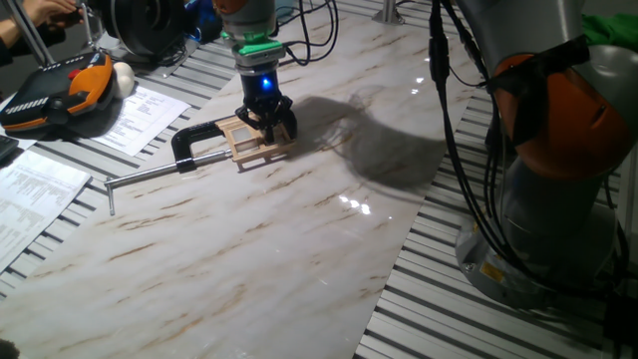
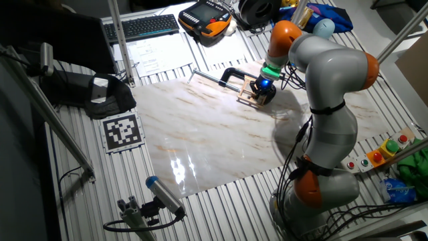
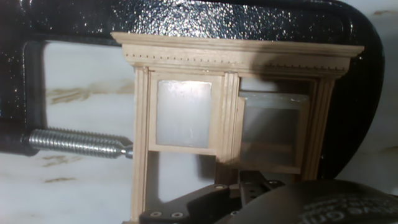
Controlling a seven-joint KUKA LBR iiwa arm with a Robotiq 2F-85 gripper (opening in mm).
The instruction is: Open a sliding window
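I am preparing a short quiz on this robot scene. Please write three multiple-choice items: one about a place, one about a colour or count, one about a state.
1. What holds the sliding window in place on the table?
A. a black C-clamp
B. a strip of tape
C. a stack of books

2. How many panes does the window show?
A. one
B. two
C. four

3. Where is the gripper?
A. raised high above the table
B. parked beside the keyboard
C. down at the window

Answers: 1 A, the black C-clamp wraps around the frame and its screw presses one side. 2 B, the hand view shows two panes. 3 C, both fixed views show the gripper at the window.
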